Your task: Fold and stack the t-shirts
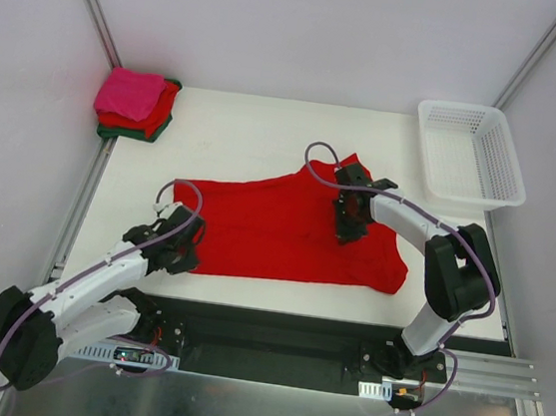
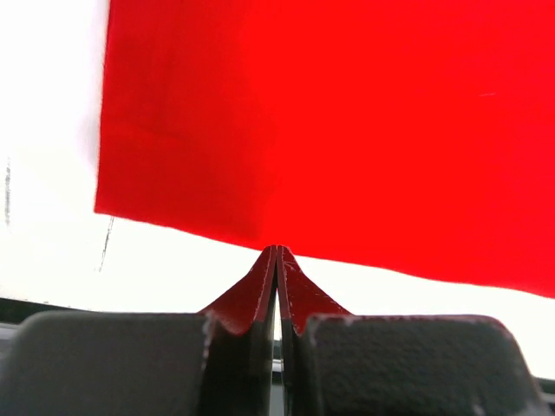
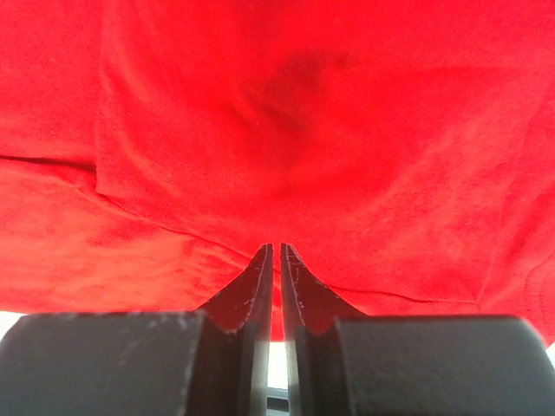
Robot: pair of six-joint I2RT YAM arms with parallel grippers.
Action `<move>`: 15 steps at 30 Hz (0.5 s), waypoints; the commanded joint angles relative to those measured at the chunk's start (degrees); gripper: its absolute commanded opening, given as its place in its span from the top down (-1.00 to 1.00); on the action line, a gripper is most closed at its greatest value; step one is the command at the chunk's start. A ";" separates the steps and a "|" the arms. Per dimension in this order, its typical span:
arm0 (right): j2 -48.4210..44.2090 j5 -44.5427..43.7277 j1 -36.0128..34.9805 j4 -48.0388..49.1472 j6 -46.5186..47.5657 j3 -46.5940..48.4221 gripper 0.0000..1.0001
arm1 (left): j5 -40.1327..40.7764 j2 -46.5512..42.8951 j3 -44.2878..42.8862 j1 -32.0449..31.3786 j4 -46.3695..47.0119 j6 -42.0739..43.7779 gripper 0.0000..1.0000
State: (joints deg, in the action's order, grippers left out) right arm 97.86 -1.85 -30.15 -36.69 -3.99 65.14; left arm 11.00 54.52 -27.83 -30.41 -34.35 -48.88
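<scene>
At the upper left of the table, folded t-shirts are sitting stacked. The bright red t-shirt is lying spread at centre. The left gripper is touching its near hem with fingers pressed together, and the right gripper is over its cloth, fingers a slit apart.

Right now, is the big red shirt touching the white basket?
Apart. The top view shows a strip of bare white table between the red shirt and the basket.

Shirt centre; stack far left; basket far right.
</scene>
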 commanded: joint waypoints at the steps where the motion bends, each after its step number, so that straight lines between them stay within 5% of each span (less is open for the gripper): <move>1: -2.33 -0.88 -0.43 -1.02 0.21 2.62 0.78 | 4.71 -5.56 -4.06 -0.52 -2.65 2.38 1.00; 10: -2.85 -1.40 -0.52 0.21 1.17 3.49 0.78 | 12.01 2.95 -11.89 -0.52 -2.04 6.69 1.00; 15: -3.03 -3.87 0.35 -0.14 3.20 8.23 0.75 | 16.84 8.21 -16.19 -0.17 0.51 10.99 0.80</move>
State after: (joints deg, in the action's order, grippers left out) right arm 97.78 -3.53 -30.30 -36.88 -2.85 68.03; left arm 21.74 59.57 -39.35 -30.39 -35.35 -42.59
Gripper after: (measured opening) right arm 0.118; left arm 0.056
